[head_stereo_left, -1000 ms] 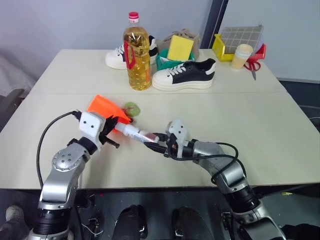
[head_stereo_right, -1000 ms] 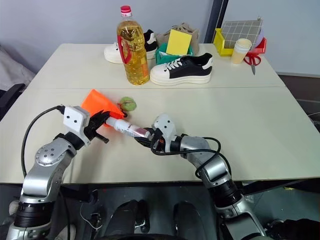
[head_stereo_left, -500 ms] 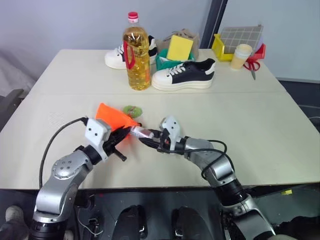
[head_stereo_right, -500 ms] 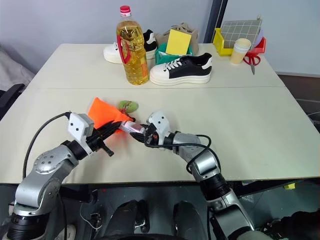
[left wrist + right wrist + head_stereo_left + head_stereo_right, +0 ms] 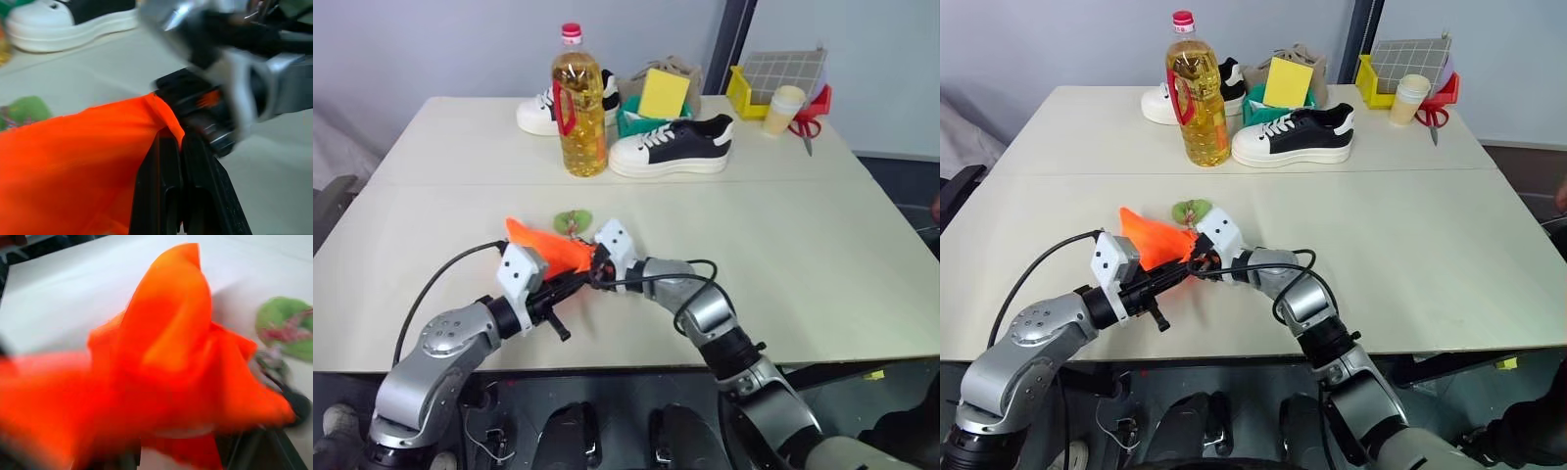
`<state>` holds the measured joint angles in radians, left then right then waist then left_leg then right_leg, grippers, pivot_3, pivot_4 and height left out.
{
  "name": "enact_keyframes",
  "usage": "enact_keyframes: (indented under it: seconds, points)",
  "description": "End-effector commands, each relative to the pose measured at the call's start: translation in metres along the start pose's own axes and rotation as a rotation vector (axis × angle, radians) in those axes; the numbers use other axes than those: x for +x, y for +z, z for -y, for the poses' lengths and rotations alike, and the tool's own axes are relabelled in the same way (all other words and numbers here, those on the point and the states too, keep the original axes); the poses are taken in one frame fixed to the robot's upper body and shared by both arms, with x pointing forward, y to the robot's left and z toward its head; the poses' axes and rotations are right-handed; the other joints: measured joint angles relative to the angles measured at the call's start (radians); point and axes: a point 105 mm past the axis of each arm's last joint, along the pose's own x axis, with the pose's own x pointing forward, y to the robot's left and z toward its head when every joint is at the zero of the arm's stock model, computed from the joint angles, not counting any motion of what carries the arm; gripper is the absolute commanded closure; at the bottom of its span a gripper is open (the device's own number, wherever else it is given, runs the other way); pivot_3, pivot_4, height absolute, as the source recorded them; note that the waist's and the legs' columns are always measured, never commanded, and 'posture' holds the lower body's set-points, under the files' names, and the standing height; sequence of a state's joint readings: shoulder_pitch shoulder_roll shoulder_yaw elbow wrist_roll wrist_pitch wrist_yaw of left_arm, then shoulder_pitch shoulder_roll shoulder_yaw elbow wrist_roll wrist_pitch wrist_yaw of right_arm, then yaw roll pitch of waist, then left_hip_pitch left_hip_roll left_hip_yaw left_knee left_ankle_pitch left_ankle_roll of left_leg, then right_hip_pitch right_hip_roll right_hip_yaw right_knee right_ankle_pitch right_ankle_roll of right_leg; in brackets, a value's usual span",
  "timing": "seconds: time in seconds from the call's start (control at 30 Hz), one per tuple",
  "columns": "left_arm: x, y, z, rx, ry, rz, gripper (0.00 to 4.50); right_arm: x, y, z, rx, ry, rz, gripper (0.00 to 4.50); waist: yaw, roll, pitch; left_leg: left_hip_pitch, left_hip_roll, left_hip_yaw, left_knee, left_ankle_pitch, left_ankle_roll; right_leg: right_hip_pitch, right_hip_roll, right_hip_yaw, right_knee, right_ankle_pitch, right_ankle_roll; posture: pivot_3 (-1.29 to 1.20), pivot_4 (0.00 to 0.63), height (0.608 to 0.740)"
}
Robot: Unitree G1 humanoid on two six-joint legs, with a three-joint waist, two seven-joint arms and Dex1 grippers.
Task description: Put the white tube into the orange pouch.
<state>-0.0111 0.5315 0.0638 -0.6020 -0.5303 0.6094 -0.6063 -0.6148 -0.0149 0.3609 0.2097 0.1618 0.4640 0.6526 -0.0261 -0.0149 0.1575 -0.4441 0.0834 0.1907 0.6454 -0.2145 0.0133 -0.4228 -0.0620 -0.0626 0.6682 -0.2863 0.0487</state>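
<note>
Spanning beige table (image 5: 822,245), grey wall (image 5: 431,49) behind

Can't see the white tube anywhere; the orange pouch (image 5: 1157,242) covers the spot where my two hands meet. My right hand (image 5: 1203,262) has its tips buried in the pouch fabric, so I can't tell what they touch. In the right wrist view the pouch is a smeared orange mass, edges soft, and the green tag (image 5: 287,326) is blurred and cut off by the frame edge. In the left wrist view my left hand (image 5: 182,147) is sharp enough, fingers pressed together on the pouch hem, but the right hand there is motion-blurred. The white shoe (image 5: 63,22) is cropped at the top. Surface's near edge doesn't hide my forearms' lower parts.
</note>
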Motion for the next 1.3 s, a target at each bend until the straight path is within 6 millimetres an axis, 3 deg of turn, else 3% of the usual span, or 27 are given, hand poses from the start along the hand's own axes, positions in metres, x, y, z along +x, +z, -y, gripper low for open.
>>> enact_keyframes:
  seconds: [0.03, 0.23, 0.33, 0.47, 0.73, 0.87, 0.97, 1.2, 1.3]
  points:
    - [0.001, 0.01, 0.015, 0.019, -0.063, 0.031, 4.5, 0.011, 0.018, -0.009, -0.043, 0.028, 0.045, 2.88, -0.002, 0.0, 0.0, 0.0, 0.0, 0.0, 0.0, 0.0, 0.0, 0.0, 0.0, 0.0, 0.0, 0.0, 0.0, 0.0, 0.15, 0.74]
    - [-0.002, 0.006, 0.011, 0.018, -0.034, 0.02, 4.5, 0.01, 0.016, -0.01, -0.04, 0.043, 0.033, 2.88, -0.018, 0.0, 0.0, 0.0, 0.0, 0.0, -0.001, 0.0, 0.0, 0.0, 0.0, 0.0, 0.0, 0.0, 0.0, 0.0, 0.15, 0.74]
    - [-0.008, 0.002, 0.006, 0.021, -0.009, 0.004, 4.5, 0.0, 0.015, -0.007, -0.039, 0.048, 0.025, 1.86, -0.018, 0.0, 0.0, 0.0, 0.0, 0.0, -0.001, 0.0, 0.0, 0.0, 0.0, 0.0, 0.0, 0.0, 0.0, 0.0, 0.15, 0.74]
    - [-0.016, -0.003, -0.001, 0.015, 0.024, -0.015, 4.5, -0.024, 0.012, -0.004, -0.075, 0.05, 0.012, 0.07, -0.019, 0.0, 0.0, 0.0, 0.0, 0.0, -0.001, 0.0, -0.001, -0.001, -0.001, 0.0, -0.001, -0.001, -0.002, 0.0, 0.15, 0.74]
    - [-0.04, -0.021, -0.012, -0.017, 0.073, -0.098, 4.5, -0.083, 0.006, -0.006, -0.135, 0.086, -0.027, 0.07, -0.018, 0.0, 0.0, 0.0, 0.0, -0.001, -0.004, -0.003, 0.003, -0.005, -0.002, 0.0, -0.003, -0.002, -0.004, 0.0, 0.15, 0.74]
    - [-0.044, -0.025, -0.012, -0.048, 0.06, -0.111, 4.5, -0.093, 0.005, 0.002, -0.142, 0.058, -0.043, 0.07, -0.021, 0.0, 0.0, 0.0, 0.0, -0.001, -0.005, -0.003, 0.004, -0.006, -0.002, 0.001, -0.003, -0.003, -0.007, 0.0, 0.15, 0.74]
    - [-0.046, -0.028, -0.005, -0.092, 0.018, -0.124, 3.57, -0.094, 0.008, 0.018, -0.142, -0.015, -0.039, 0.0, -0.021, 0.0, 0.0, 0.0, 0.0, -0.001, -0.007, -0.002, 0.002, -0.005, -0.002, 0.001, -0.003, -0.004, -0.008, 0.0, 0.15, 0.74]
    - [-0.052, -0.04, -0.003, -0.089, 0.005, -0.192, 0.1, -0.081, 0.028, 0.056, -0.167, -0.189, 0.015, 0.0, -0.022, 0.0, 0.0, 0.0, 0.0, -0.001, -0.009, -0.001, 0.001, -0.007, -0.002, 0.001, -0.004, -0.004, -0.009, 0.0, 0.15, 0.74]
    - [-0.053, -0.033, -0.003, -0.129, -0.003, -0.155, 0.1, -0.061, 0.038, 0.077, -0.161, -0.291, 0.034, 0.0, -0.029, 0.0, 0.0, 0.0, -0.001, -0.001, -0.01, -0.001, 0.0, -0.006, -0.002, 0.001, -0.004, -0.004, -0.009, 0.0, 0.15, 0.74]
